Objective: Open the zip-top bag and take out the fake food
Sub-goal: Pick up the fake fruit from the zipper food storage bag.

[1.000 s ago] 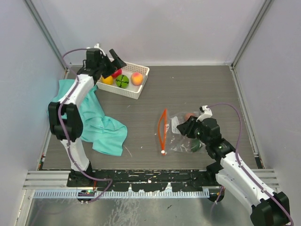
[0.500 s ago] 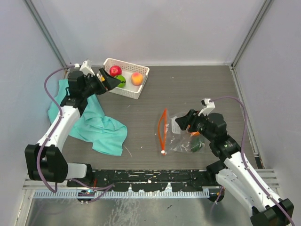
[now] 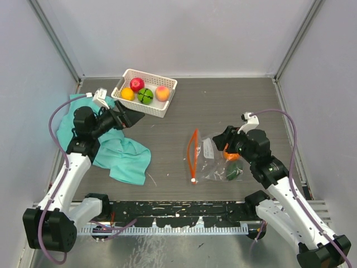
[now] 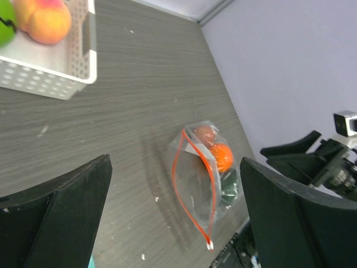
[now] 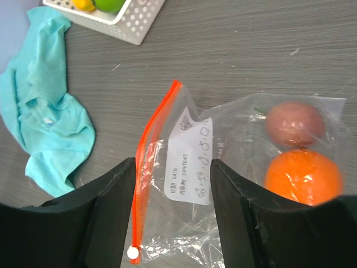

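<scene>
Three pieces of fake food [image 5: 303, 174] inside the zip-top bag [image 3: 215, 162], flat on the table [image 3: 223, 106]; zipper strip [image 3: 192, 153] along the bag's left edge, long axis near to far, gaping in a narrow loop; right gripper [image 5: 173, 167] well above the bag, above its label [image 5: 192, 145], jaws partly apart, holding nothing, facing that mouth, by far the nearer; left gripper [image 3: 125, 117] well to the bag's left, spread wide, empty; basket [image 3: 156, 110] well beyond the bag's far-left corner.

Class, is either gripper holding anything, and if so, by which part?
Neither holds anything. The left gripper is open and empty. The right gripper is open above the zip-top bag, which lies ungripped on the table.
</scene>
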You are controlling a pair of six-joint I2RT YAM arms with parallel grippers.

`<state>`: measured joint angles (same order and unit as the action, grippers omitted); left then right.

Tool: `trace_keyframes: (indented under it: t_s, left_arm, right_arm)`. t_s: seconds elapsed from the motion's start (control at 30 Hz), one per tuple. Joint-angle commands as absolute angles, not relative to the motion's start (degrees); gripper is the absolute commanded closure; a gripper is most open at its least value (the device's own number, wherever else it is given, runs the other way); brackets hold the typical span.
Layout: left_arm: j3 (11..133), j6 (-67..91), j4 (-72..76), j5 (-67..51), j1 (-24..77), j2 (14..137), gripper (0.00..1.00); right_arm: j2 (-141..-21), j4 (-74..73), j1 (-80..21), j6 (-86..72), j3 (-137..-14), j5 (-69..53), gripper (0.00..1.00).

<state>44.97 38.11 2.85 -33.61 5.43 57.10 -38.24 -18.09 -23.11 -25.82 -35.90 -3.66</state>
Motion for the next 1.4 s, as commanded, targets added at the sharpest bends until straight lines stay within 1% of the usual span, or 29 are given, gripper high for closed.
trace_keyframes:
  t_s: [0.0, 0.17, 0.3, 0.47, 0.67, 0.97, 1.13, 1.17, 1.2, 1.23, 1.37]
  left_arm:
    - [42.49, 44.62, 10.89, -41.39, 5.08, 55.24, 0.02]
    - [38.91, 52.72, 18.06, -46.27, 5.05, 53.84, 0.02]
    - [35.49, 58.93, 25.28, -47.82, 5.1, 52.0, 0.02]
    - [32.37, 62.14, 27.4, -49.02, 5.05, 50.19, 0.02]
    - [28.05, 64.66, 30.12, -49.67, 5.26, 48.43, 0.01]
    - [22.92, 65.26, 30.79, -49.73, 6.61, 46.48, 0.0]
    - [20.4, 65.73, 31.9, -48.84, 7.43, 45.69, 0.0]
    - [19.99, 65.81, 32.12, -48.67, 7.66, 45.7, 0.0]
    - [19.52, 65.89, 32.28, -48.52, 7.89, 45.64, 0.01]
    - [19.14, 65.98, 32.34, -48.35, 8.09, 45.53, 0.01]
    - [17.85, 66.05, 32.52, -48.0, 8.6, 45.13, 0.01]
  right_arm:
    - [-37.35, -20.85, -22.99, -27.08, -39.84, 4.58, 0.4]
    - [-37.8, -24.4, -22.95, -30.05, -41.27, 10.91, 0.42]
    - [-39.32, -26.7, -23.0, -32.16, -42.38, 16.53, 0.44]
    - [-42.44, -26.74, -22.75, -32.81, -42.81, 20.08, 0.45]
    - [-48.39, -22.96, -21.05, -32.62, -43.55, 19.37, 0.47]
    - [-56.99, -18.11, -14.94, -32.2, -42.79, 14.32, 0.51]
    - [-61.2, -15.49, -13.5, -31.51, -42.06, 13.8, 0.59]
    - [-62.05, -14.92, -13.44, -31.39, -42.02, 13.63, 0.64]
    - [-62.97, -14.39, -13.37, -31.32, -41.95, 13.44, 0.66]
    - [-63.81, -13.93, -13.24, -31.26, -41.89, 13.26, 0.7]
    - [-67.71, -12.25, -12.8, -31.11, -41.63, 12.98, 0.78]
